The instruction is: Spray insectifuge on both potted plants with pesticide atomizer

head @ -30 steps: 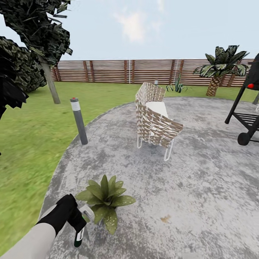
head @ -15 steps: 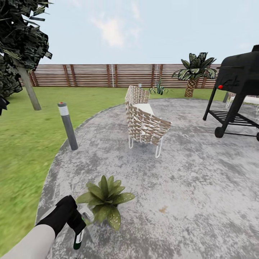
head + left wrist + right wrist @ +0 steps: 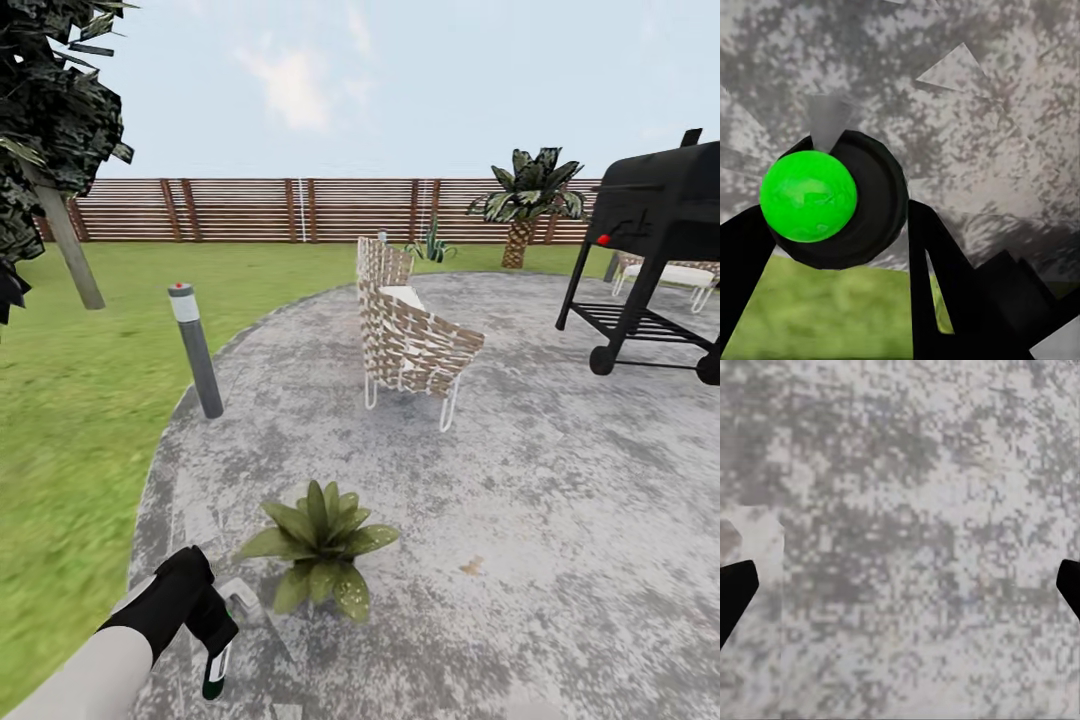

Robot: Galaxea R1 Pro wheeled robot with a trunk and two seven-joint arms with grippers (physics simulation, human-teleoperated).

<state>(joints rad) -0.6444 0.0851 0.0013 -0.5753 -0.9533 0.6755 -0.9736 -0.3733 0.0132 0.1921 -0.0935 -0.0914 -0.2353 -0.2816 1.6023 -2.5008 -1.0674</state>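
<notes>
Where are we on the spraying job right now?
Done: the pesticide atomizer is picked up, gripped in the left gripper. In hand: it is held close beside one potted plant on the patio; no spray is visible, so coverage can't be judged. Left: finish this plant, then find the second one. The right gripper is open over paving.

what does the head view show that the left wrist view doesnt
Head view alone: the potted plant, wicker chair, bollard, grill and fence. Left wrist view alone: a bright green round end on the dark bottle, seen close between the black fingers. Both: the left pincer closed on the pesticide atomizer, above the grey patio beside the lawn.
</notes>
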